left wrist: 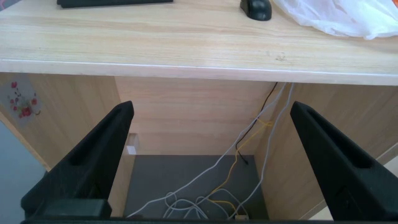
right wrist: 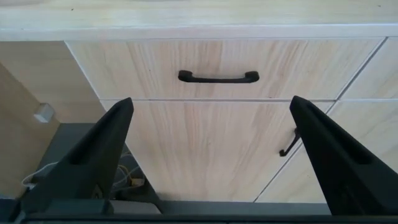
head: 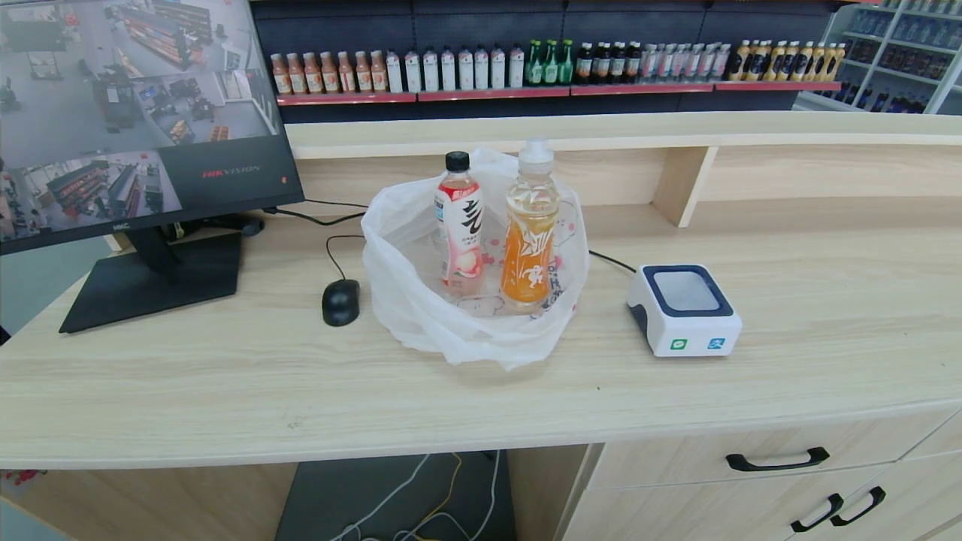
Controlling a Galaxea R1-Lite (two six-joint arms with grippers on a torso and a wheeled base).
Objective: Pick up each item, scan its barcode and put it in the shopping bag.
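Note:
A white plastic shopping bag (head: 421, 300) sits open in the middle of the wooden counter (head: 225, 376). Two bottles stand upright inside it: a pink drink with a black cap (head: 459, 225) and an orange drink with a white cap (head: 530, 233). To the bag's right lies the white barcode scanner (head: 684, 308) with its dark window facing up. My left gripper (left wrist: 211, 162) hangs open in front of the counter's front edge, facing the leg space with cables. My right gripper (right wrist: 211, 155) is open too, in front of the drawers. A corner of the bag (left wrist: 342, 18) shows in the left wrist view.
A black mouse (head: 340, 301) lies left of the bag, and a monitor (head: 128, 113) on a black stand fills the counter's left end. A raised ledge (head: 601, 135) runs along the back. Drawers with black handles (right wrist: 217, 77) sit under the counter's right side.

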